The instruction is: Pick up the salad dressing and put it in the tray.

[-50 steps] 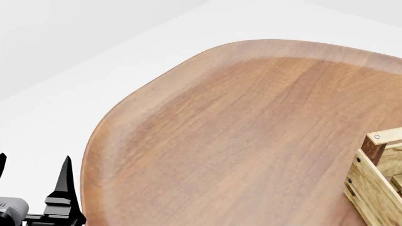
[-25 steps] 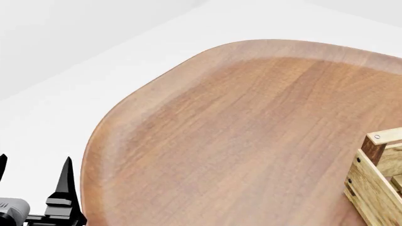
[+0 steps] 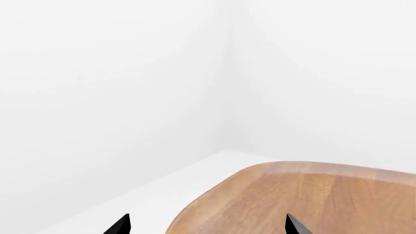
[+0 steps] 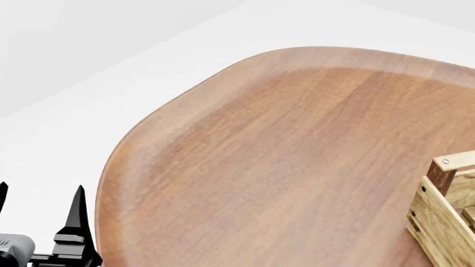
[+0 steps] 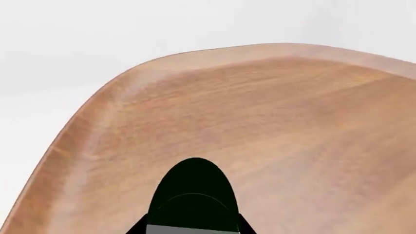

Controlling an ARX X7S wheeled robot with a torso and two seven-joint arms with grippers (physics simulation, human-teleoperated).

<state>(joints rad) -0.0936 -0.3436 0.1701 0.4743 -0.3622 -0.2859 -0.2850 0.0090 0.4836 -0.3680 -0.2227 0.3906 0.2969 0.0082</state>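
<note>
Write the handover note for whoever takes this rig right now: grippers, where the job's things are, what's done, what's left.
Left gripper: open, empty, at the wooden table's near-left edge.
Right gripper: over the table; the wrist view shows it closed on a bottle. The salad dressing is held in it.
Tray: only a corner shows, at the head view's right edge, standing on the table.
Salad dressing: in the right gripper.
Done: dressing picked up.
Left: place the dressing in the tray.
</note>
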